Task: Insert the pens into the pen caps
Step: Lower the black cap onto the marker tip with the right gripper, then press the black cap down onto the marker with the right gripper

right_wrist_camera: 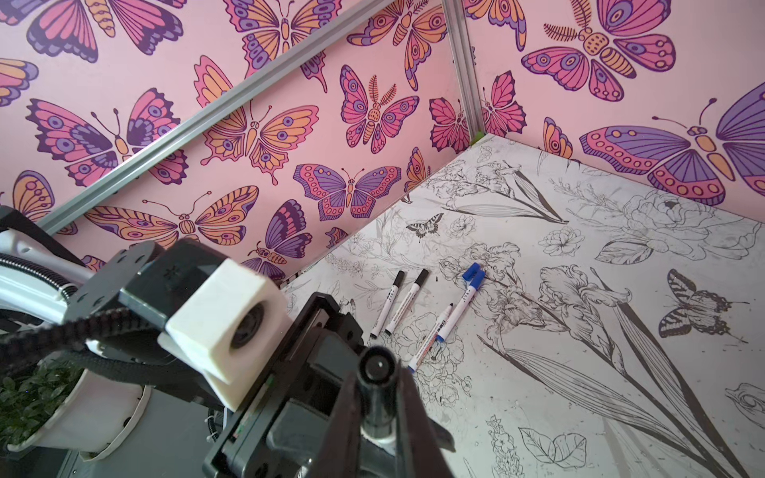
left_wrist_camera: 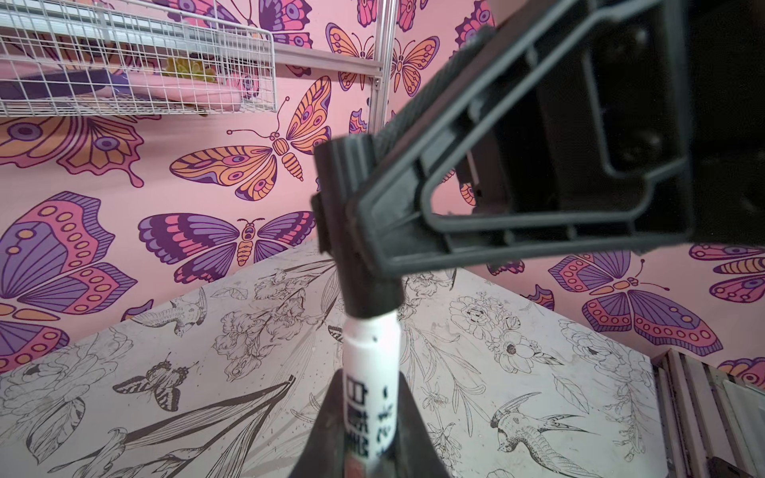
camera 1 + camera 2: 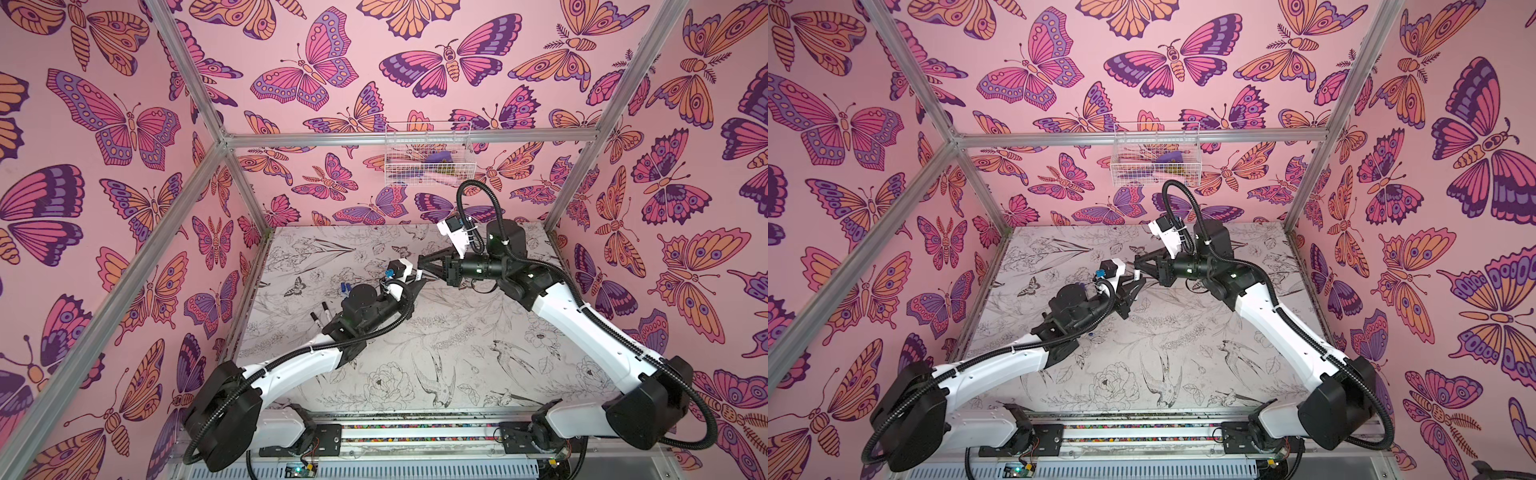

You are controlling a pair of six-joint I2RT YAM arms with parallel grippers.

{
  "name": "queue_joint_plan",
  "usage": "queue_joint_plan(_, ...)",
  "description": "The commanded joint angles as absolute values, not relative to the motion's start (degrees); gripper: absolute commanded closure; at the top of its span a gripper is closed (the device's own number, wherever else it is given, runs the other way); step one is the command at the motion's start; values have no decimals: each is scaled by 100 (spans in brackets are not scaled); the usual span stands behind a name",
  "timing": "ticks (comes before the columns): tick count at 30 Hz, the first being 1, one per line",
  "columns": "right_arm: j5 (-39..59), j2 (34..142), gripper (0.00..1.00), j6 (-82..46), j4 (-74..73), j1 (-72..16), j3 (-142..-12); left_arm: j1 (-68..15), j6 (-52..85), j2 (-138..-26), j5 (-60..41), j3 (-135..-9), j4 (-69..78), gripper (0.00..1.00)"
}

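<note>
Shows the left gripper [image 2: 368, 414], lower centre of the left wrist view, clamped shut on a white-barrelled pen [image 2: 372, 356], gripped down the barrel, probably to leave the writing end free; shows the right gripper [image 2: 356, 190], just beyond at mid-frame, closed on a black pen cap [image 2: 368, 289], mouth over the pen's tip and apparently seated or close to it; sets the pair nose to nose at centre of both top views, raised off the floral table [image 3: 457, 353], presumably to keep the push clear of any surface; finds farther off, mid-frame in the right wrist view, two black-capped pens [image 1: 386, 307] lying side by side, a blue-capped pen [image 1: 459, 310], a seemingly bare-tipped pen [image 1: 431, 337] and an apparently loose blue cap [image 1: 471, 271], grouped together, likely to keep finished and waiting stock in easy reach; ends at a wire basket [image 3: 428, 124] on the far wall, upper centre, seemingly no part of the job.
</note>
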State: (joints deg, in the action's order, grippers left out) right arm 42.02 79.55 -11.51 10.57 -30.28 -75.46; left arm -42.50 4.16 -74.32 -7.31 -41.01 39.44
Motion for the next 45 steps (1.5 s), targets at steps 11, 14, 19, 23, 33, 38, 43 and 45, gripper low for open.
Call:
queue_joint_plan(11,3986,7673,42,-1252,1542,-3134,-7759,-4288,215,-7400,-123,-3907,4858,100)
queue_joint_plan(14,3723,7528,41,-1458,1213,-3035,-7647,-4324,132,-7400,-79,-3841,4860,100)
queue_joint_plan(19,3630,7610,44,-1627,1003,-3040,-7831,-4350,163,-7461,-97,-3741,4842,100)
queue_joint_plan(23,3818,7899,48,-1730,1033,-3084,-8013,-4385,237,-7484,-106,-3702,4842,100)
queue_joint_plan(33,3876,8318,59,-1765,1033,-3234,-8254,-4429,302,-7512,-91,-3692,4843,100)
queue_joint_plan(38,3920,8372,64,-1826,993,-3243,-8272,-4430,366,-7541,-88,-3683,4843,100)
queue_joint_plan(43,3951,8408,68,-1880,985,-3243,-8262,-4438,370,-7522,-88,-3665,4840,100)
queue_joint_plan(45,3955,8429,70,-1890,993,-3252,-8253,-4438,358,-7507,-88,-3674,4843,100)
